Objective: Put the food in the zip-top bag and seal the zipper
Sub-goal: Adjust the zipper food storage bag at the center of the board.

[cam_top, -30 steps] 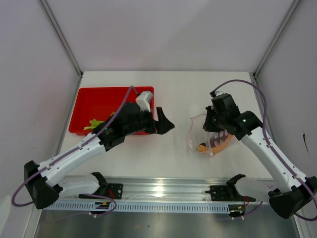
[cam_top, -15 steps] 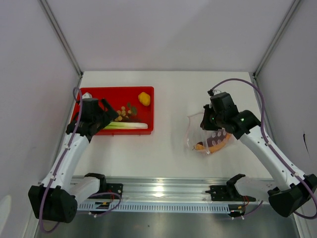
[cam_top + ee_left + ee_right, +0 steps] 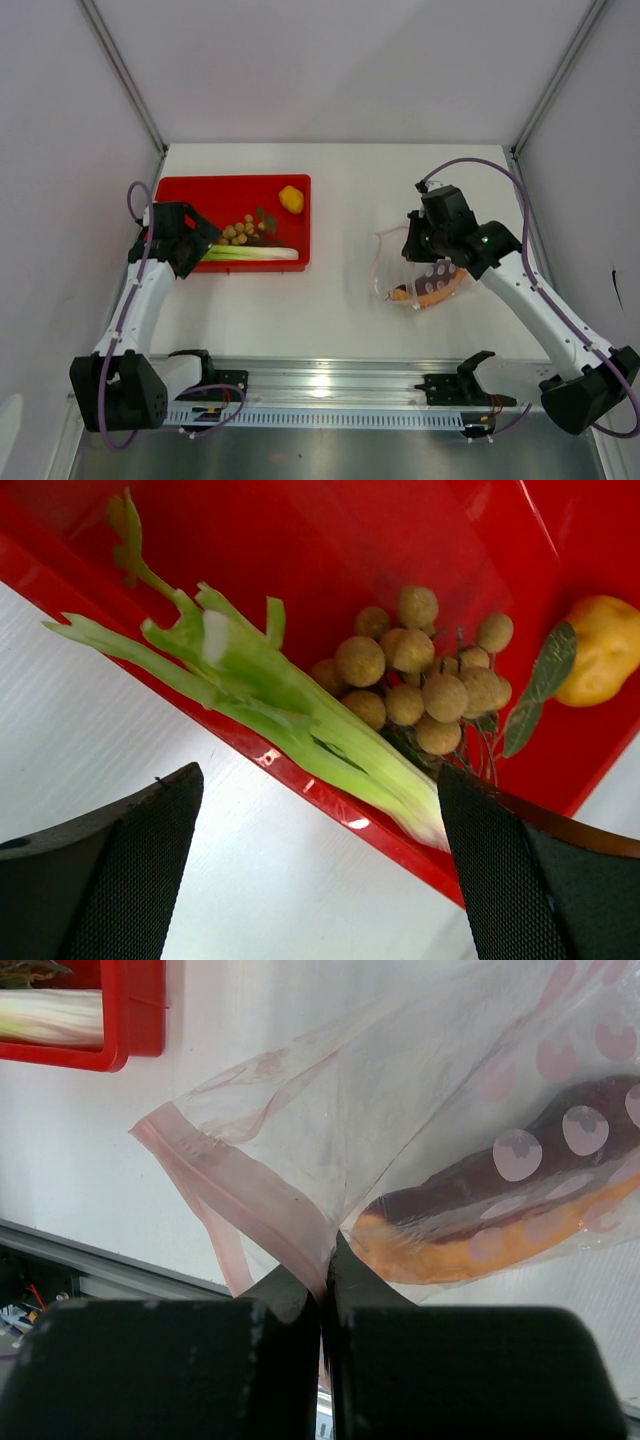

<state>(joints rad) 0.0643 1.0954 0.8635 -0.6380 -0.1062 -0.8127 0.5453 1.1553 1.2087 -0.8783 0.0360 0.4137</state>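
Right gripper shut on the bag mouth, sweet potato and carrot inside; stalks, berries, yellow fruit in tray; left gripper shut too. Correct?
No. The left gripper is open, jaws wide apart, as the left wrist view shows. The rest holds: right gripper shut on the bag mouth, sweet potato and carrot inside, stalks, berries and yellow fruit in the tray.

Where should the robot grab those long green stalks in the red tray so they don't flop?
Probably the firm, pale stretch of the stalks, not the splayed leafy end. Come from straight above with the open left gripper, fingers across the stalks, since they lie flat along the red tray's near wall. The berries crowd the far side, so space is tight.
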